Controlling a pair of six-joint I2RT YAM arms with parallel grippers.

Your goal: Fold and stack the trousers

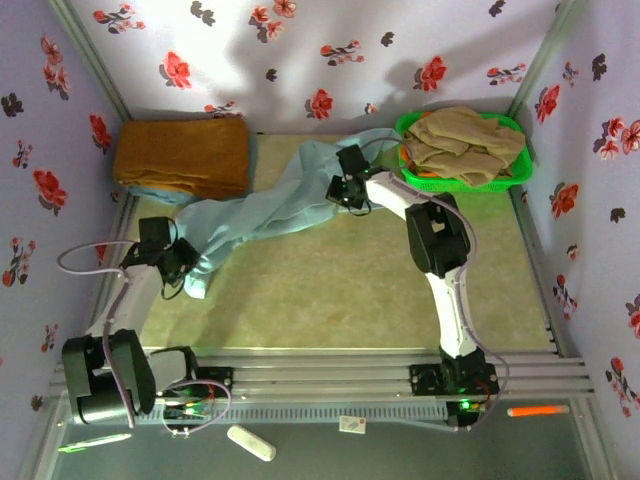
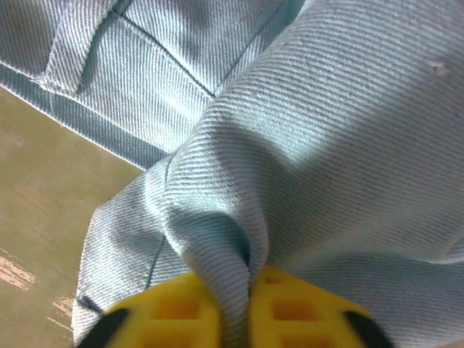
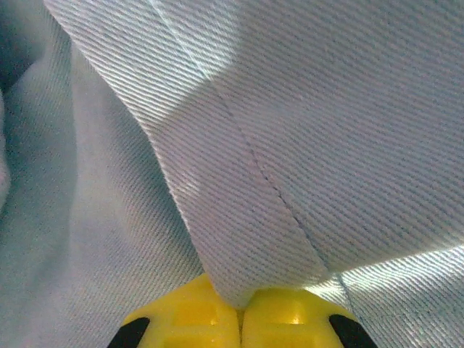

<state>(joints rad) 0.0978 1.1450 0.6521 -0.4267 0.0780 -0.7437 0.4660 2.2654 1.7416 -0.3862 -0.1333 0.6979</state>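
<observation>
Now left claw and right claw each pinch the pale aqua-blue thin-fabric trousers, sprawled across the counter from nine to twelve o'clock; next, probably spreading them flat before folding.

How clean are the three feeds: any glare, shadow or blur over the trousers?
Top external: the back wall is washed out, with soft shadows across it; the trousers read clearly. Left wrist: weave sharp, dark crease where cloth enters the shut jaws. Right wrist: bright patch lower right, deep shade upper left, jaws shut on cloth.
</observation>
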